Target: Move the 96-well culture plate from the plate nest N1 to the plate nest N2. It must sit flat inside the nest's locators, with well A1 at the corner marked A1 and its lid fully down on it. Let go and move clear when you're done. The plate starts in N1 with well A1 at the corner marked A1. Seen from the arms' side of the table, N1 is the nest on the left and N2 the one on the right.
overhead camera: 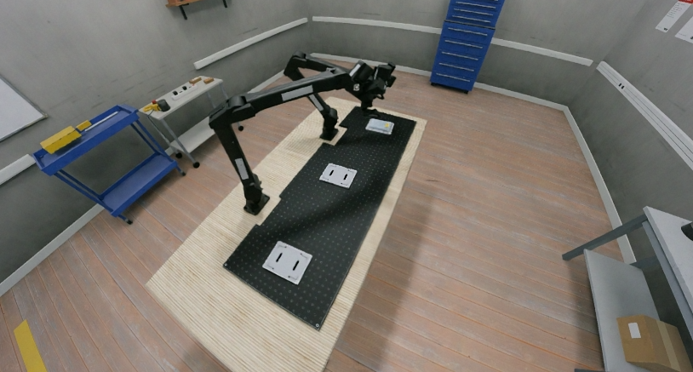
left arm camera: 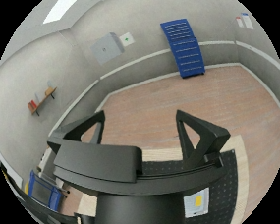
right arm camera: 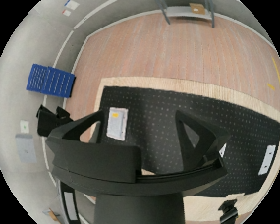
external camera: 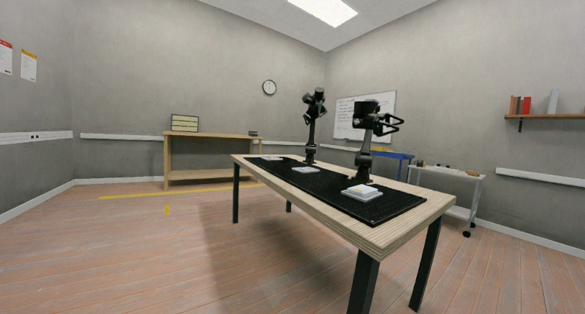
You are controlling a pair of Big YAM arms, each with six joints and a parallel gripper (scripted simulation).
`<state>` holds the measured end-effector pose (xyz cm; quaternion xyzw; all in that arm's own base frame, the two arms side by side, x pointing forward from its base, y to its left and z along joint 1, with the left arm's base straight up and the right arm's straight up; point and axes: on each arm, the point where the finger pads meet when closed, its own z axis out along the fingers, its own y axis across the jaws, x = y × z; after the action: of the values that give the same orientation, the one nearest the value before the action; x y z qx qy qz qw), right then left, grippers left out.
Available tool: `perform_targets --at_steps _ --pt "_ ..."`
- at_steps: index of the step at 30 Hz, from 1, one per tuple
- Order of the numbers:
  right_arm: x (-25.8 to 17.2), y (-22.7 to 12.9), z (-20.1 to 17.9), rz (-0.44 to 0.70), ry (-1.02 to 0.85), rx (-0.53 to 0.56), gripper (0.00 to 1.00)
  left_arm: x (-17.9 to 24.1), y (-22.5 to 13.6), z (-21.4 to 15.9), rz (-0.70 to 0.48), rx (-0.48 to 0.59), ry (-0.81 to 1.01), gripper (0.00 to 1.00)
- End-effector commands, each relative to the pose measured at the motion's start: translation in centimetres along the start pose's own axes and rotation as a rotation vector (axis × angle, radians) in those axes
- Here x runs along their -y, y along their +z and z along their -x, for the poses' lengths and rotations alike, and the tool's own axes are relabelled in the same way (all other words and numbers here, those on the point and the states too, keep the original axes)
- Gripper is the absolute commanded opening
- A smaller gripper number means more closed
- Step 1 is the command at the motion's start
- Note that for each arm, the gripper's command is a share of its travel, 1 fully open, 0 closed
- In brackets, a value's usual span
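At the near end of the surface [overhead camera: 208,292] [external camera: 402,226], a flat nest [overhead camera: 287,261] [right arm camera: 267,160] lies just inside the black board's edge. A stretch of board separates it from the middle nest [overhead camera: 338,175] [external camera: 305,169]; another separates that from the far nest, where the pale plate [overhead camera: 379,125] [external camera: 362,189] [left arm camera: 196,202] [right arm camera: 117,124] sits, near the board's edges. The left jaws [external camera: 399,124] and right jaws [external camera: 315,118] hang wide open above, holding nothing.

A pale wooden table [overhead camera: 184,297] [external camera: 435,200] [left arm camera: 243,159] [right arm camera: 196,87] stands on dark legs [external camera: 361,285], carrying a black perforated board [overhead camera: 334,246] [external camera: 399,208] [left arm camera: 226,189] [right arm camera: 152,128] stretched lengthwise across its top. Three light nests sit well apart along the board: one near one end [overhead camera: 369,129] [external camera: 361,198] [right arm camera: 116,139], another between [overhead camera: 338,175] [external camera: 305,169], the third toward the opposite end [overhead camera: 287,262] [external camera: 272,159] [right arm camera: 267,160].
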<state>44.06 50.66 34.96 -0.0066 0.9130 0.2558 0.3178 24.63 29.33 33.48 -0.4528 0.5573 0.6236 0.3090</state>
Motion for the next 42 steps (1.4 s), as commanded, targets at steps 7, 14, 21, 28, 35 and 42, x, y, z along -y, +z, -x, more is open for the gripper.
perform_targets --at_steps 7,14,21,28,35,42 --pt "-0.4 -0.6 0.6 0.012 0.002 0.013 1.0 -0.3 0.0 0.7 0.002 0.004 -0.021 1.0" --pt "-0.4 -0.6 0.6 0.012 0.002 0.013 1.0 -0.3 0.0 0.7 0.002 0.004 -0.021 1.0" --pt "-0.9 -1.4 -0.4 0.041 -0.068 0.019 1.0 -0.3 -0.3 1.6 -0.015 0.008 -0.062 1.0" --pt "-3.4 -5.1 -4.6 0.225 -0.386 0.109 1.0 2.5 -1.3 1.7 -0.228 -0.016 -0.064 1.0" --pt "-4.1 -8.2 -7.7 0.348 -0.567 0.198 1.0 4.7 -2.5 0.0 -0.402 -0.094 0.001 1.0" --pt "-4.5 -12.6 -13.0 0.513 -0.778 0.326 1.0 6.6 -6.0 -5.1 -0.738 -0.294 0.282 1.0"
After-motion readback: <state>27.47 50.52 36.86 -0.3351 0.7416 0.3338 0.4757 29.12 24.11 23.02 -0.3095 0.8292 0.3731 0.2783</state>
